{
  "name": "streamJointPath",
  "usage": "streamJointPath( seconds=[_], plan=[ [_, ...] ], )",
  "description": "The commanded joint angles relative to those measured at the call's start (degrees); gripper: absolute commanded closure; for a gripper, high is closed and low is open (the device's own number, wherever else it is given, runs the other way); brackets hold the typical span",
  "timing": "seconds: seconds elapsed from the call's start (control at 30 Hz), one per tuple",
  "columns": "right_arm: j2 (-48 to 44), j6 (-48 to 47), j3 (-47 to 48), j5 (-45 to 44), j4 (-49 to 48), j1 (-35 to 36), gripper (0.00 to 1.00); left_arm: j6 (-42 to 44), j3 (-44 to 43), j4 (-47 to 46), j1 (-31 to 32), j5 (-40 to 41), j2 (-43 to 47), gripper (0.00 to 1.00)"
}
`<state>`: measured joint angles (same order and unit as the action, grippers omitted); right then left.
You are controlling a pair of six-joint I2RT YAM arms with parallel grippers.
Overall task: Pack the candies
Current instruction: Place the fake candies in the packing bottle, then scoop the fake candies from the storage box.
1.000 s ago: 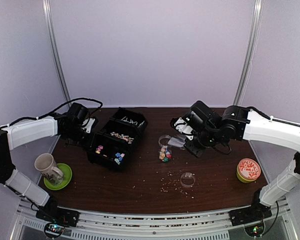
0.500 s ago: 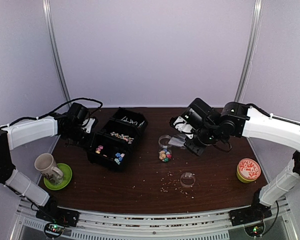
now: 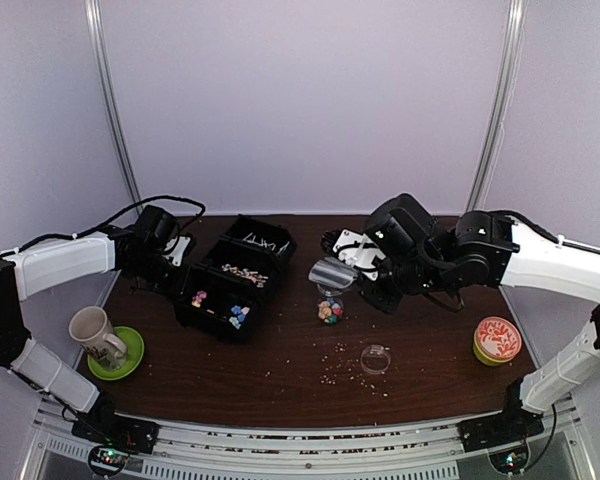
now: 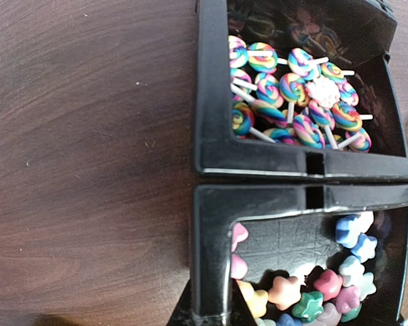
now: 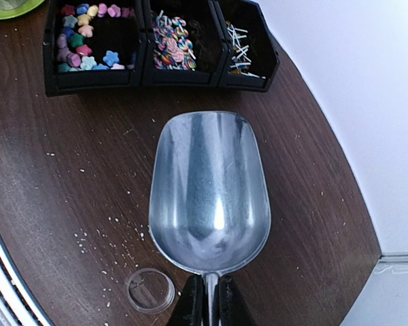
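Candies point(image 5: 81, 42) well beyond right gripper point(image 5: 209, 300)

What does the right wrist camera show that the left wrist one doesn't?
Only right wrist: an empty metal scoop held in the right gripper, a clear round lid on the table, scattered crumbs, and a third bin holding white sticks. Only left wrist: the swirl lollipops close up, with one white bumpy piece among them. Both: those lollipops and the star candies, in adjoining black bins.
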<state>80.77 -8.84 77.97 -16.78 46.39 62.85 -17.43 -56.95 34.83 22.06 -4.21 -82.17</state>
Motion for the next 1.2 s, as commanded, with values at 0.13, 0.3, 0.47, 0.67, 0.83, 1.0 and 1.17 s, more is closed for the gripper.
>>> streamJointPath(
  seconds=[0.13, 0.3, 0.47, 0.67, 0.83, 1.0, 1.17],
  plan=[
    [2.7, -5.3, 3.2, -2.7, -7.0, 4.2, 1.00, -0.5, -4.8, -10.1, -0.3, -4.9, 2.7, 1.00],
    [7.7, -6.5, 8.5, -3.0, -5.6, 6.0, 1.00, -0.4, -4.7, -10.4, -0.3, -5.6, 2.8, 1.00],
    [15.9, -6.2, 16.6, -3.0, 1.3, 7.2, 1.00, -0.3, -4.8, -10.6, -0.3, -6.4, 2.9, 1.00],
    [23.2, -5.3, 25.4, -0.8, 7.1, 8.3, 1.00, -0.3, -4.7, -10.6, -0.3, -5.2, 3.5, 1.00],
    [28.9, -4.0, 32.2, 0.1, 11.2, 8.7, 1.00, -0.1, -4.7, -10.5, 0.0, -4.7, 4.0, 1.00],
    [33.4, -2.7, 36.6, 1.1, 13.8, 8.7, 1.00, 0.8, -5.1, -9.8, 1.2, -3.1, 4.2, 1.00],
    [36.7, -2.2, 39.5, 2.0, 15.7, 8.8, 1.00, 1.8, -5.5, -9.1, 2.8, -0.9, 4.4, 1.00]
  ],
)
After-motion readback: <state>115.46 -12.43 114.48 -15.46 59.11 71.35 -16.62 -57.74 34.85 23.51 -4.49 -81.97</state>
